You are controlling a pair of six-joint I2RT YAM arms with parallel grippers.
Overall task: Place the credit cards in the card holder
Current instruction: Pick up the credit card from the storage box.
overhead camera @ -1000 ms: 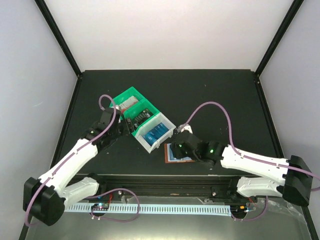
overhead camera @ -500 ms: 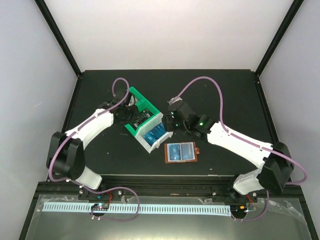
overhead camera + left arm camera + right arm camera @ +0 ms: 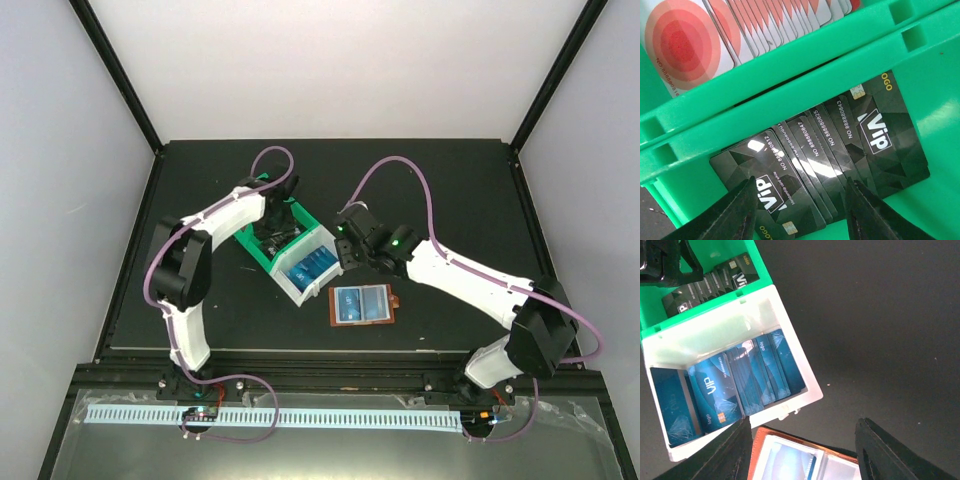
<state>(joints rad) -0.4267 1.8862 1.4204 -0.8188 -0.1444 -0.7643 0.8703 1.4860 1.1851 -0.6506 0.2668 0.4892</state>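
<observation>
My left gripper (image 3: 799, 215) is open low over several black VIP credit cards (image 3: 825, 160) fanned in a green bin (image 3: 935, 75); red/white cards (image 3: 695, 45) fill the compartment beyond. In the top view the left gripper (image 3: 268, 232) reaches into the green bin (image 3: 247, 243). My right gripper (image 3: 805, 455) is open and empty above the table between the white bin (image 3: 805, 380) of blue cards (image 3: 735, 380) and the open brown card holder (image 3: 790, 460). The card holder (image 3: 362, 305) lies open on the table with blue cards in its clear pockets.
The white bin (image 3: 325, 239) and green bin stand joined at the table's middle left. Black frame posts rise at the table's corners. The bare black tabletop (image 3: 450, 190) spreads to the right and back.
The left arm dropped its gripper into the green bin. The right gripper left the card holder and moved up beside the white bin.
</observation>
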